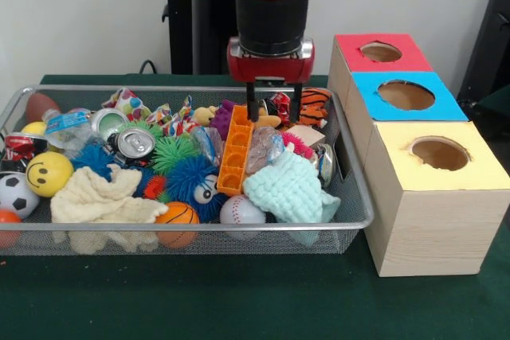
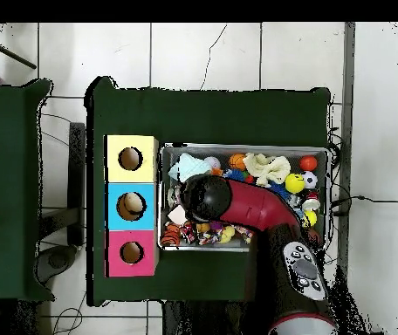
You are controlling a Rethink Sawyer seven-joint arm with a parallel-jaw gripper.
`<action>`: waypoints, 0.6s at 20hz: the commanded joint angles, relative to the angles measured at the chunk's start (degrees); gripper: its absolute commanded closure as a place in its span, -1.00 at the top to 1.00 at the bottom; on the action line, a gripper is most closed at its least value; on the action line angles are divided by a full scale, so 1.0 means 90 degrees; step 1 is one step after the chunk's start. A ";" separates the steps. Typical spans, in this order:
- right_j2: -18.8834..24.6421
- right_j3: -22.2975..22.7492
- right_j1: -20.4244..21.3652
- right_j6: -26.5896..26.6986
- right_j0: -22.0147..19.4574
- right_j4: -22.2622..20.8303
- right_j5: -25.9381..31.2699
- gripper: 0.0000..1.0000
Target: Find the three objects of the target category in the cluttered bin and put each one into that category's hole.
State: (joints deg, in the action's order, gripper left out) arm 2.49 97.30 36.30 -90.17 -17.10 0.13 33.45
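The silver wire-mesh bin [image 1: 199,228] is full of toys; it also shows in the overhead view [image 2: 246,146]. A see-through bottle with a blue label [image 1: 65,125] lies at the bin's back left. Another crumpled see-through bottle [image 1: 261,154] lies beside an orange block, just below my gripper. I cannot pick out a third. My gripper [image 1: 273,107] hangs open and empty above the bin's right part. In the overhead view my arm [image 2: 237,208] hides it. The red-topped box's hole [image 1: 381,52] is the farthest, right of the bin; it also shows in the overhead view [image 2: 132,253].
A blue-topped box [image 1: 406,95] and a yellow-topped box [image 1: 439,153] stand in a row right of the bin. Silver cans [image 1: 134,142], a long orange block [image 1: 237,157], a turquoise cloth [image 1: 291,189], a cream cloth [image 1: 100,201], spiky balls and sports balls crowd the bin.
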 commanded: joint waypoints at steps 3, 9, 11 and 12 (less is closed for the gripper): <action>0.0227 -0.0105 0.0196 0.0146 -0.0300 -0.0441 0.0851 1.00; 0.0391 -0.0067 -0.0223 -0.0113 -0.0338 -0.0504 0.0160 1.00; 0.0402 -0.0030 -0.0266 -0.0238 -0.0294 -0.0487 0.0045 1.00; 0.0406 -0.0013 -0.0280 -0.0302 -0.0268 -0.0470 0.0016 1.00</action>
State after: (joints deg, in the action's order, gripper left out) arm 2.50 97.24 36.65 -90.17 -19.13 -1.60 35.44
